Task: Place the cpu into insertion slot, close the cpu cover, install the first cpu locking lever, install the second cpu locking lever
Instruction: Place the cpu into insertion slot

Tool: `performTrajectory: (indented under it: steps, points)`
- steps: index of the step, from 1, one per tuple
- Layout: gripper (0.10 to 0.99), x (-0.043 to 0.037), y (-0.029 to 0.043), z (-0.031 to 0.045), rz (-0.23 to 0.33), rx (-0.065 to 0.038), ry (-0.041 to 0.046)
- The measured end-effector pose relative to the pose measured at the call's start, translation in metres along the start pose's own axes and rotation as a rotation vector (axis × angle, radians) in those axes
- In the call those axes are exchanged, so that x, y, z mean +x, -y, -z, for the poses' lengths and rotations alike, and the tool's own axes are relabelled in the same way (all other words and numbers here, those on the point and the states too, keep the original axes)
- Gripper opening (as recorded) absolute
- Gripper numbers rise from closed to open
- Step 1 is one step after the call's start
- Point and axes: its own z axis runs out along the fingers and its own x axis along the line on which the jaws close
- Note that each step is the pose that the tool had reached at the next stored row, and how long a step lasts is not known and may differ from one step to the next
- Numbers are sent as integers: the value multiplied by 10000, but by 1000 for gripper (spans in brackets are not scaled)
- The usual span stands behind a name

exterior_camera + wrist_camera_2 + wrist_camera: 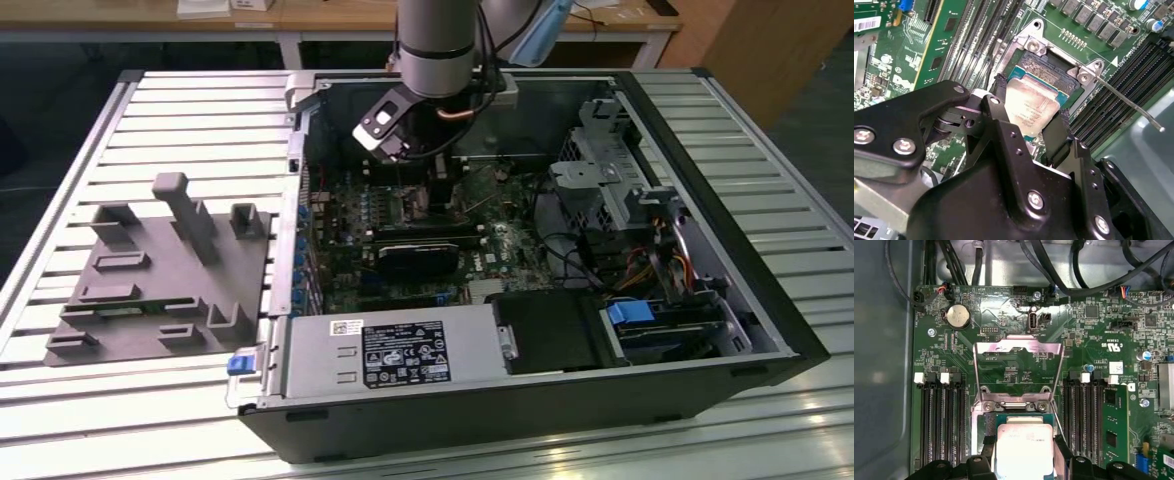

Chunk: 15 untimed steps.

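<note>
**Inside the big computer case (534, 410)**

I hang above the green board (1089, 340). The cpu cover (1004, 346) is flipped open. My gripper (1030, 102) is pinched on two sides of the cpu (1031, 114), holding it right over the insertion slot (1044, 64)

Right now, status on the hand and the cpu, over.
Hand shut on silver-grey square cpu chip, over the silver-rimmed square socket. Silvery frame cover open. Thin metal lever unlatched; nothing seen in the way.
</note>
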Motion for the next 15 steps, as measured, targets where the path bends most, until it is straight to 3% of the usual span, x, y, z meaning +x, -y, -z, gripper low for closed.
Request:
performTrajectory:
  steps: [15]
  points:
    - [537,21,44,-96,-70,3,0]
